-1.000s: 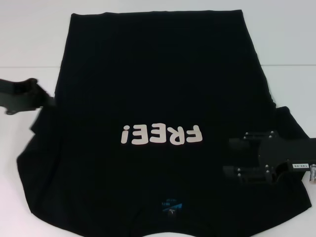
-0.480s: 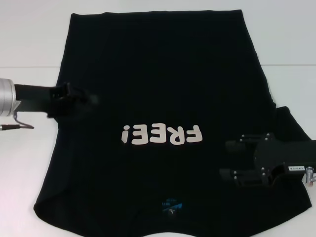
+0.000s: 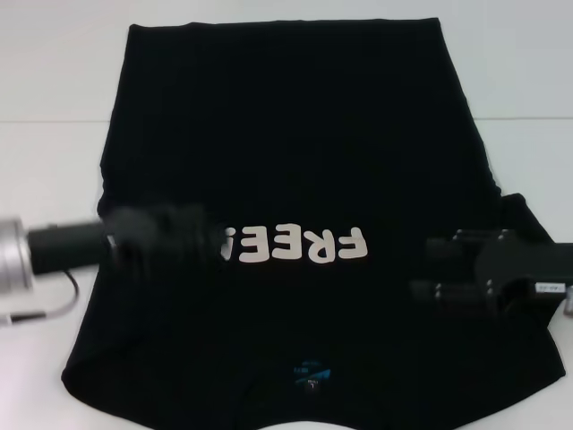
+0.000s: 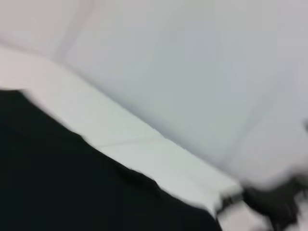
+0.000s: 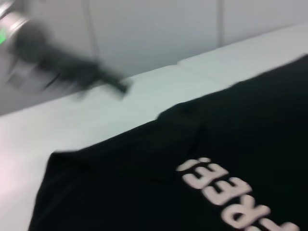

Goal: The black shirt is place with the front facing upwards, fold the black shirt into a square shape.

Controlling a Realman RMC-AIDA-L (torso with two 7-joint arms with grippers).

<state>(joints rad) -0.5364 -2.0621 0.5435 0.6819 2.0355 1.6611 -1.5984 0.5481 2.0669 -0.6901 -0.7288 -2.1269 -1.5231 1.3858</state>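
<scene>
flat, the black shirt [image 3: 295,161] lies lengthwise, collar toward the robot.

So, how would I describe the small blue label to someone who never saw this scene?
Start at the black shirt spread over the white table. Find its white "FREE!" print, then move toward the robot, to the collar. The small blue neck label is the only coloured patch there.
</scene>
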